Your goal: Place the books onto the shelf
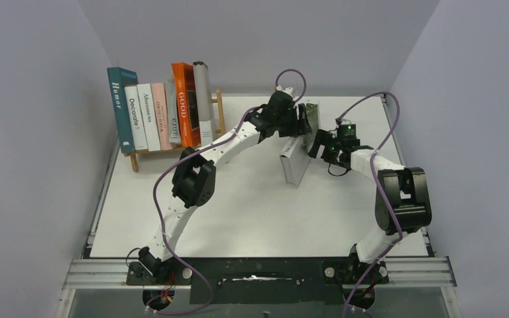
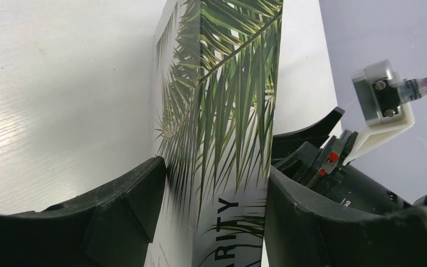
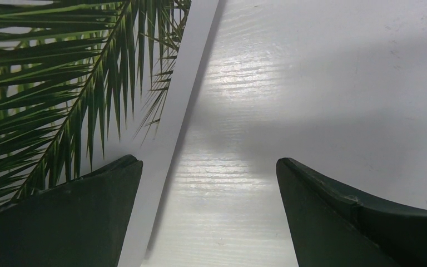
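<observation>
And there was the palm-leaf book (image 1: 296, 161), standing on edge on the white table (image 1: 238, 212) right of centre, well apart from the shelf (image 1: 220, 114) at the back left, where the other books (image 1: 162, 112) stood in a row. The left gripper (image 2: 217, 166) straddled it, a black finger (image 2: 128, 211) against each side and the book filling the gap, so a grip on it by the wrist view. The right gripper (image 3: 208, 167) sat just beside the cover, jaws spread wide, only table between them.
</observation>
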